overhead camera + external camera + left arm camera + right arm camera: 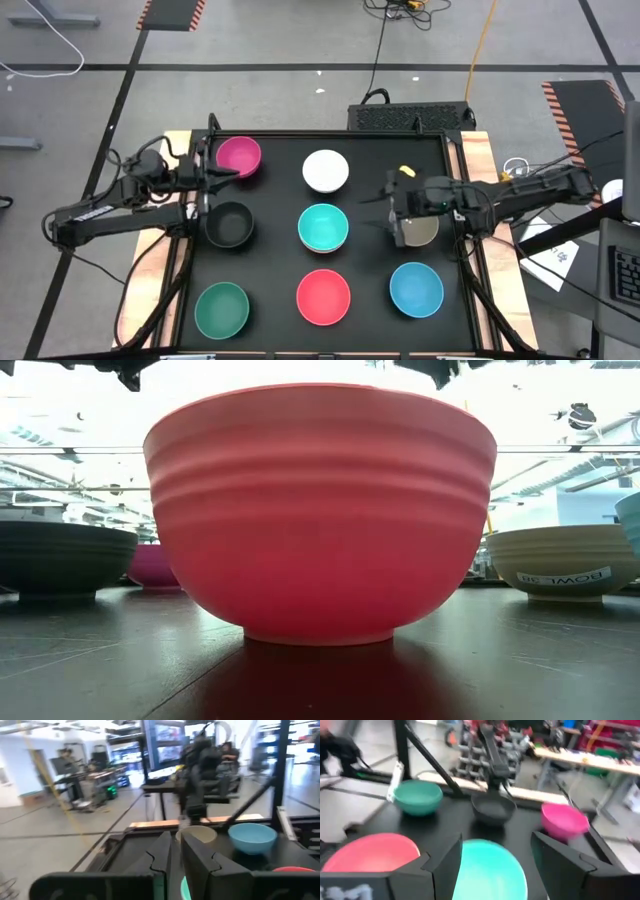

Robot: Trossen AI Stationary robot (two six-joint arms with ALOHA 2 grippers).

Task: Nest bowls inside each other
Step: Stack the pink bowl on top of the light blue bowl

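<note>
Nothing is nested yet on the black table (275,250), and the risk lies with the right gripper (385,212), which hangs above the mat between the teal bowl (323,227) and the taupe-brown bowl (420,230): if it drops without centring on a rim, one finger could strike the bowl wall and skid the light bowl across the smooth surface, or tip it against its neighbour (the bowls look thin and slippery, so a shallow pinch on the lip may let go on the lift). Its fingers (445,865) are spread wide and hold nothing; in the right wrist view the teal bowl sits directly ahead, framed by the gap, with the red bowl (372,852) to one side and the green bowl (417,796), black bowl (493,810) and magenta bowl (563,820) farther off. The left gripper (232,172) waits at the magenta bowl's near rim, fingers drawn almost together and gripping nothing that can be seen. The white bowl (326,170) and blue bowl (416,289) stand apart, untouched.
</note>
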